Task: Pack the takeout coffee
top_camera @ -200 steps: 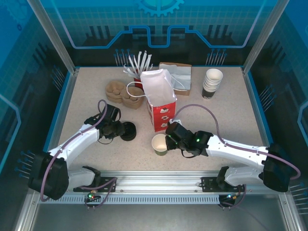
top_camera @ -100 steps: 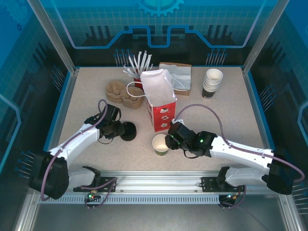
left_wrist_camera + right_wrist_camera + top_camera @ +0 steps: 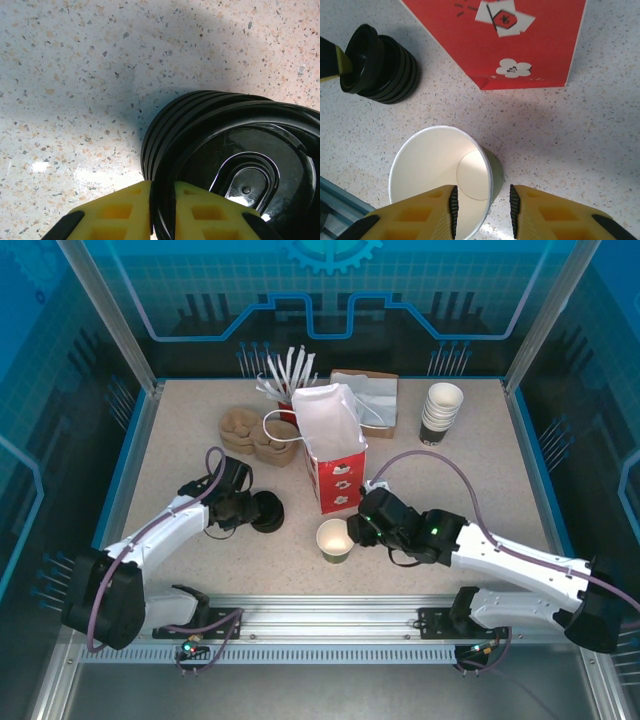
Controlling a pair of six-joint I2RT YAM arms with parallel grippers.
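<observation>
Open-topped olive-green paper takeout coffee cup [image 3: 333, 540] near speckled table's [image 3: 180, 440] front edge, before red paper bag [image 3: 335, 475]. right gripper [image 3: 482, 190]: jaws apart, raised above cup rim. left gripper [image 3: 162, 192]: clamped on top black round lid [image 3: 240, 150] of stack.

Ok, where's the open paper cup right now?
In the top view the cup stands near the front edge, centre, just in front of the red bag, black lids to its left, right gripper above its rim.

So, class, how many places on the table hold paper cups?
2: one open cup at the front centre; one stack at the back right, where nested cups may be hidden.
</observation>
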